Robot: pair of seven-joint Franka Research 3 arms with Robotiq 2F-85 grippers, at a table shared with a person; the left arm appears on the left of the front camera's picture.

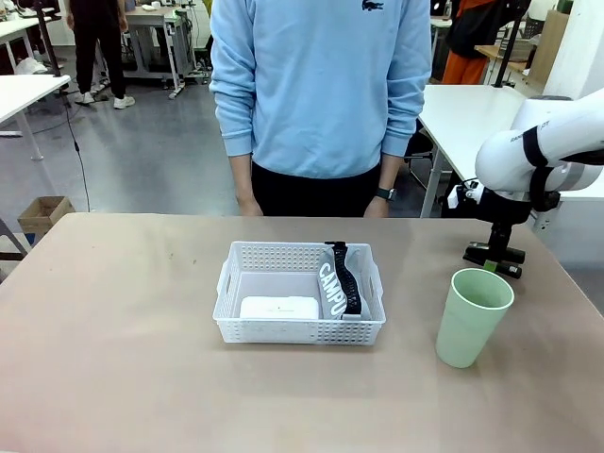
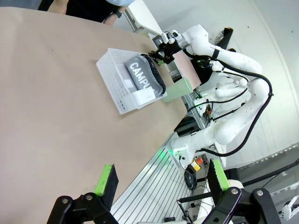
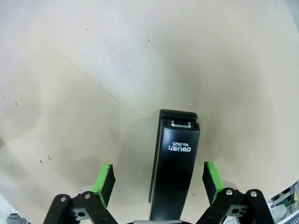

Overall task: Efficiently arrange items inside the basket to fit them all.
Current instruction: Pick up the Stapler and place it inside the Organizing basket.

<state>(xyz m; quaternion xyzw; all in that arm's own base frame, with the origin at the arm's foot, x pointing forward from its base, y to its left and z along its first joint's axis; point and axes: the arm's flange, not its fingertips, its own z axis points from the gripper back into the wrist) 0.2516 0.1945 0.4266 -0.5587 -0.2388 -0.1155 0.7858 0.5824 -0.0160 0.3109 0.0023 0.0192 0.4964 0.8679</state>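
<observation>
Stapler (image 3: 174, 158) trouble looks likeliest — the right gripper (image 3: 158, 181) hangs spread wide, green pads either side of the black body at the bottom of the right wrist frame, not touching it, and a pinch landing off-centre could swivel it loose. Just below it at the right of the front frame stands the pale green cup (image 1: 472, 319), near enough for a swinging arm to topple. Mid-frame, the basket (image 1: 300, 253) holds the white box (image 1: 278, 308) and the tilted CAMPUS pouch (image 1: 338, 283) — little floor is left, so the rest may jam, while the left gripper (image 2: 162, 178) sits open, well away.
</observation>
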